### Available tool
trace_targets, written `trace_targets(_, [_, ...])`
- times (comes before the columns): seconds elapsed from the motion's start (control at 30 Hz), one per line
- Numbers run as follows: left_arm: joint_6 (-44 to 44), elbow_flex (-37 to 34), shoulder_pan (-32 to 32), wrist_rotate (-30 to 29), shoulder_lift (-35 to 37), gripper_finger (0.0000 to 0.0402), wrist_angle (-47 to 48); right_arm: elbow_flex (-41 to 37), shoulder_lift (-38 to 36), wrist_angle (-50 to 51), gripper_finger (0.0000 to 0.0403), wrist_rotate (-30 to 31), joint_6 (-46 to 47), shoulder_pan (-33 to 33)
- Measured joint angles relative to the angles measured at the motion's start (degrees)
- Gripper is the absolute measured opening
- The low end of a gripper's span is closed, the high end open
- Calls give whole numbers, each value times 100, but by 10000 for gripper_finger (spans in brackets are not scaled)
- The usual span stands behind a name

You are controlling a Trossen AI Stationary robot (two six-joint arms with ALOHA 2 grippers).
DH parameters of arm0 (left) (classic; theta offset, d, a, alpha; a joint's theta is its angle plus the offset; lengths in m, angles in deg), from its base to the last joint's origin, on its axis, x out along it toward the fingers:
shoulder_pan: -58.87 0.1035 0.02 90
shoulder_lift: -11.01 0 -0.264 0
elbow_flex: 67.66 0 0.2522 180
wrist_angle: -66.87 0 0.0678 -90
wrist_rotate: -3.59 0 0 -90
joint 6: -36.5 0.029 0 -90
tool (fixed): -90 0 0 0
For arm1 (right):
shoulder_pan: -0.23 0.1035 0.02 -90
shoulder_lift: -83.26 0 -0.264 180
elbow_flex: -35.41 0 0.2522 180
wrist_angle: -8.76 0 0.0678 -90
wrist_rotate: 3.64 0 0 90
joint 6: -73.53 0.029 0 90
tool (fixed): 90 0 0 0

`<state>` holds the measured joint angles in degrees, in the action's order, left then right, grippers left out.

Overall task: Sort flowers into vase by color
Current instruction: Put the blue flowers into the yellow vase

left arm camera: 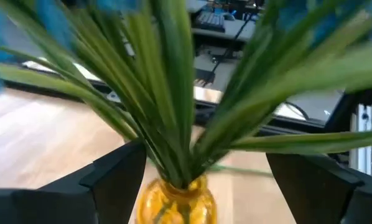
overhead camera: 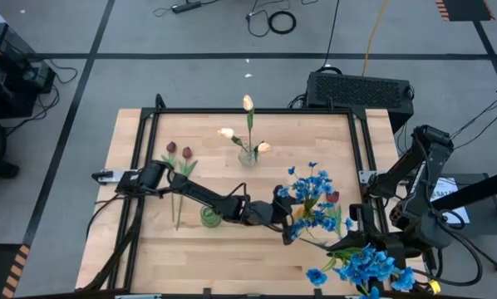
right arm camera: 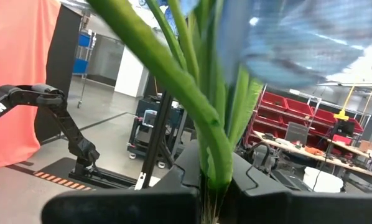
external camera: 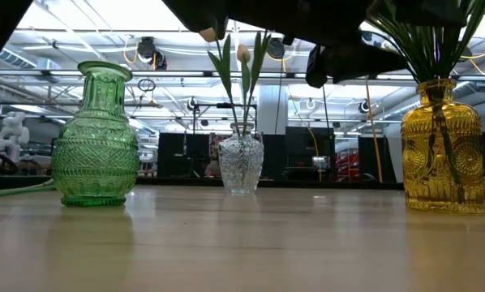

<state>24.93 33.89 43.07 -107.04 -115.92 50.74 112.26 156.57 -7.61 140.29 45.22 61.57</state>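
Note:
Blue flowers (overhead camera: 311,193) stand in a yellow vase (left arm camera: 176,200) at the table's middle right. My left gripper (left arm camera: 204,157) is open, one finger on each side of their green stems (left arm camera: 173,118) just above the vase's neck, touching nothing I can see. My right gripper (right arm camera: 212,190) is shut on another bunch of blue flowers (overhead camera: 366,267) at the near right edge. Cream tulips (overhead camera: 248,103) stand in a clear vase (external camera: 241,162). Two dark red tulips (overhead camera: 179,151) lie on the table at the left. A green vase (external camera: 96,138) has nothing in it. My right gripper pinches the bunch's green stems (right arm camera: 214,171) between its two fingers. The stems rise up and back from between the fingers, at an angle to the way they point. The blue blooms (right arm camera: 298,37) stand beside and above the gripper. The bunch is lifted clear of the table.
A dark red bloom (overhead camera: 333,197) lies beside the yellow vase on its right. A black frame (overhead camera: 248,111) runs round the wooden table top (overhead camera: 232,257). A black box (overhead camera: 358,88) sits behind the table's far right corner.

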Motion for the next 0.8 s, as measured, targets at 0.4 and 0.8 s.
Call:
trace_targets(0.4, [346, 0, 159, 478, 1, 336, -74, 0, -1, 0, 8, 1, -4, 0])
trace_targets(0.8, [654, 0, 159, 614, 1, 254, -278, 0, 0, 3, 8, 1, -26, -2])
